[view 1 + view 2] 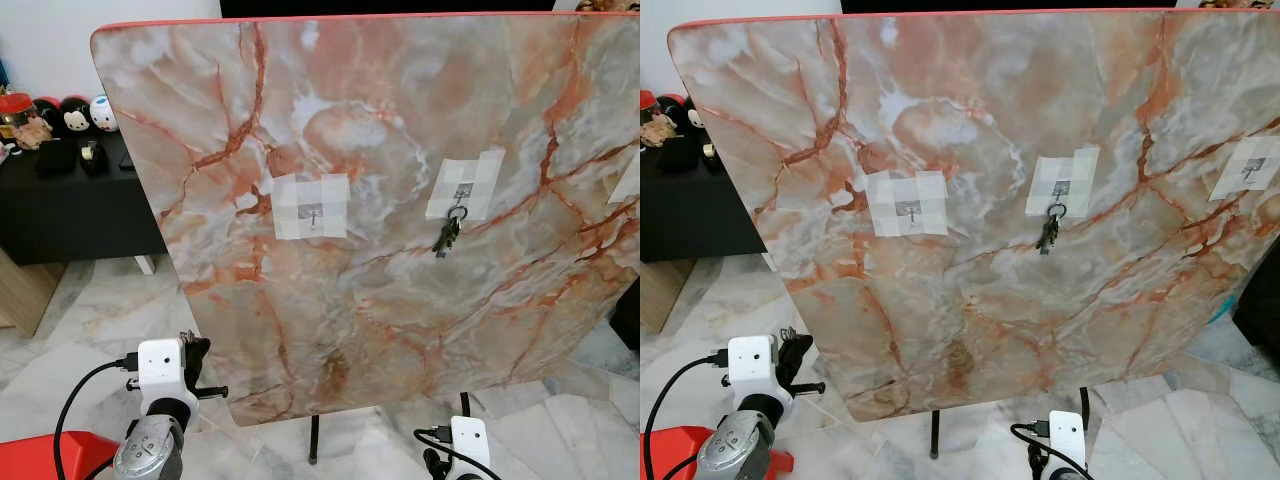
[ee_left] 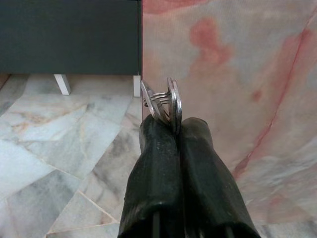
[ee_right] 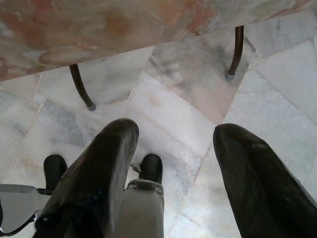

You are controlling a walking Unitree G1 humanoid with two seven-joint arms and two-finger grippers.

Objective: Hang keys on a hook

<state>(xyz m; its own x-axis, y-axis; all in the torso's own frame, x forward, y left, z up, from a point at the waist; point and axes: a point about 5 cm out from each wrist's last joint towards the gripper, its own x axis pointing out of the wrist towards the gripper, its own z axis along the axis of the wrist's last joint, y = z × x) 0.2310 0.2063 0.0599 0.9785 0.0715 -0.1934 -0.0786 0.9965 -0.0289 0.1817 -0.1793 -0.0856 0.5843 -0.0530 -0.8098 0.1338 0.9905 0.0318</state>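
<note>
Jaws of left gripper (image 2: 174, 130) pressed together, pinching keys (image 2: 162, 101) by the ring, low beside marble board (image 1: 400, 130); free hook (image 1: 312, 212) above. Right gripper (image 3: 173, 144) spread, idle.

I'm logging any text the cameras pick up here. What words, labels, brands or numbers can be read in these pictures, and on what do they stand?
None can be read.
The white tape patches behind the hooks on the marble board: blank.
The white wrist camera housings: no legible marking.
The toy figures on the black cabinet: too small to show any lettering.
The keys held in the left gripper: no stamp visible.
</note>
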